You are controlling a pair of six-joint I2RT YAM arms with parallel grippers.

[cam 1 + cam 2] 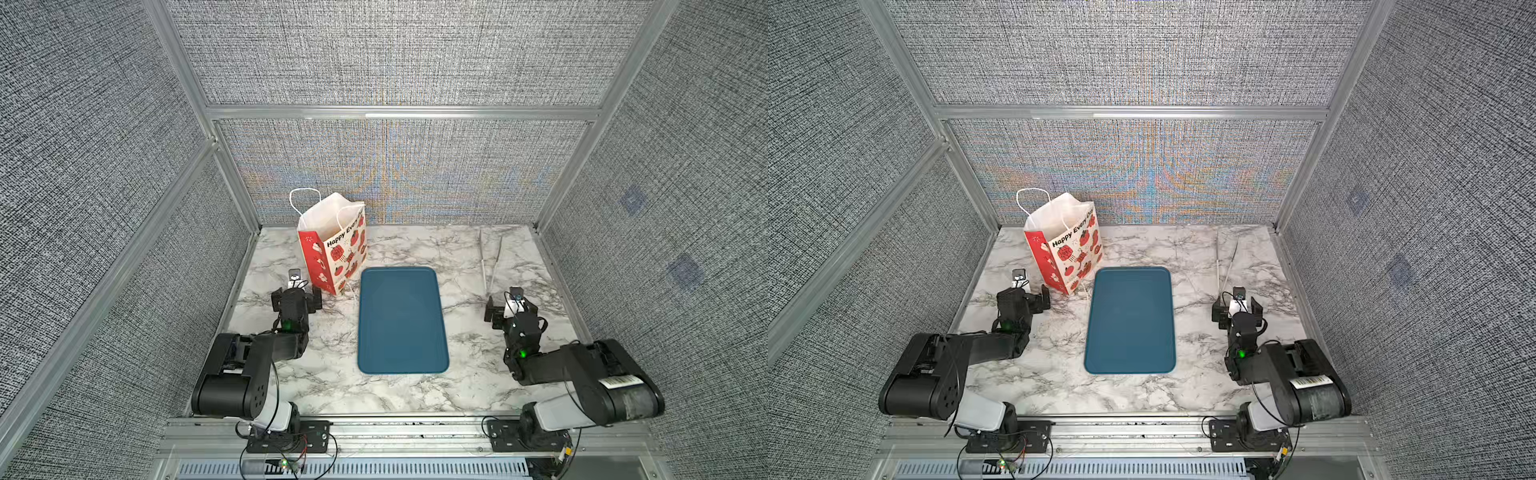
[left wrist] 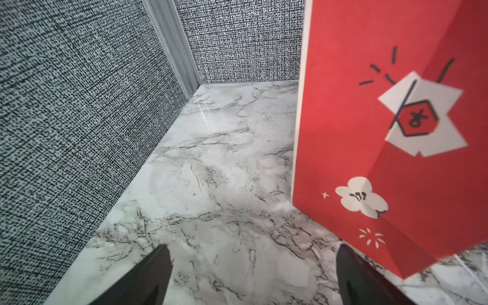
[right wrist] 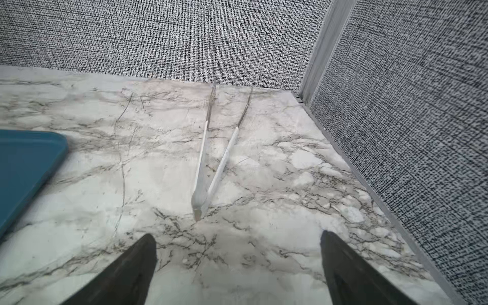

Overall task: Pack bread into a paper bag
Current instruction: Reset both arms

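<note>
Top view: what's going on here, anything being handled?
Nothing is held. The left gripper is open beside the red side of the upright paper bag; the right gripper is open, facing tongs lying on the marble table. The blue tray between the arms is bare. No bread is in view, and the bag's inside is mostly hidden.

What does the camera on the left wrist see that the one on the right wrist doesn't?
Only the left wrist view shows the paper bag, its red side with white flower prints standing upright close beside the left hand. Only the right wrist view shows the tongs lying on the marble table ahead of the right hand, plus a corner of the blue tray. Both share that table, the grey woven walls, and a hand open with nothing between its fingers.
</note>
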